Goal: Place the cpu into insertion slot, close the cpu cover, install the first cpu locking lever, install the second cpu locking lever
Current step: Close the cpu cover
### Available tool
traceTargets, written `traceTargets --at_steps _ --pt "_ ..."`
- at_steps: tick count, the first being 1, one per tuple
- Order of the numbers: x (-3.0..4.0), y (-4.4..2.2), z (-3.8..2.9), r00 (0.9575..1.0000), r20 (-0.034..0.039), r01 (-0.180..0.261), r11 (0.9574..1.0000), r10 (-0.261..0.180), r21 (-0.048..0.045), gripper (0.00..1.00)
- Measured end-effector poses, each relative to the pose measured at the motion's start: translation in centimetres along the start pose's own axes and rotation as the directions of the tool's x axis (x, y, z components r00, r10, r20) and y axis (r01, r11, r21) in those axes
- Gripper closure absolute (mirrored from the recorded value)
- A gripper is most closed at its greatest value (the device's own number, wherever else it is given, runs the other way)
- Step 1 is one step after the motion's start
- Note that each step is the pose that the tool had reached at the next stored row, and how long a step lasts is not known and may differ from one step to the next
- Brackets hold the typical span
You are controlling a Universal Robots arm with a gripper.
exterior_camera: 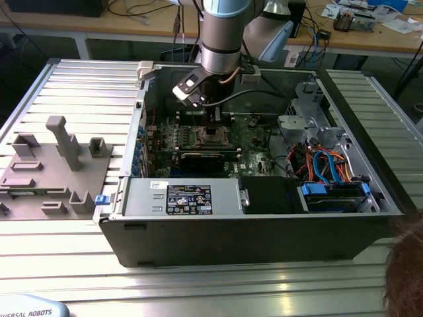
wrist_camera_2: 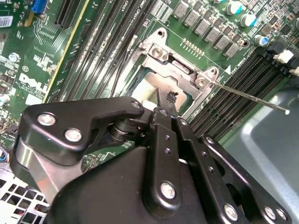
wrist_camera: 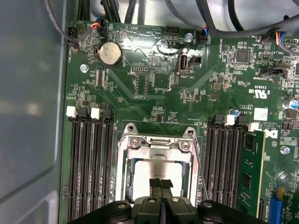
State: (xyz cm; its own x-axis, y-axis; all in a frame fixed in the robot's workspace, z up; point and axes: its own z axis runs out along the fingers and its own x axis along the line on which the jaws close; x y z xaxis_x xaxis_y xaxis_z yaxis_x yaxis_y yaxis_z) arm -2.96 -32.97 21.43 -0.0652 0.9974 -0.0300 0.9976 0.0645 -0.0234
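From my seat, the end effector hung directly over the socket in the middle of the motherboard. Its two fingertips were pressed together, with nothing that I could see between them. The cpu lay flat in the socket straight beneath those tips. Its silver-grey top showed through the window of the cpu cover, which looked to be lying down around the chip rather than standing up. So the work sat straight below, not off to either side. In the second wrist view one locking lever, a thin rod, ran out from a corner of the socket frame across the memory slots toward the case wall, and I judged it unlatched. Room was tight: memory slots flanked the socket on both sides, and the walls of the computer case closed in around the board.
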Motion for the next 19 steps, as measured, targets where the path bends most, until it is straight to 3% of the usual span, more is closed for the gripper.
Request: traceTargets --at_steps 7,14,15,16,17,19 --pt "-0.05 0.72 -0.07 1.0 -0.0001 0.0 1.0 0.0 0.0033 0.89" --pt "-0.08 0.7 -1.1 1.0 -0.0018 0.0 1.0 0.0 0.0031 0.89" --pt "-0.09 0.7 -1.41 1.0 -0.009 0.0 1.0 0.0 0.0025 0.89" --pt "-0.66 0.65 -1.54 0.9995 -0.0306 0.001 1.0 -0.001 0.0011 0.89" --pt "-0.78 0.64 -1.84 0.9993 -0.0363 0.001 1.0 -0.001 0.0008 0.89" --pt "-0.79 0.63 -2.28 0.9993 -0.0375 0.001 1.0 -0.001 0.0007 0.89"
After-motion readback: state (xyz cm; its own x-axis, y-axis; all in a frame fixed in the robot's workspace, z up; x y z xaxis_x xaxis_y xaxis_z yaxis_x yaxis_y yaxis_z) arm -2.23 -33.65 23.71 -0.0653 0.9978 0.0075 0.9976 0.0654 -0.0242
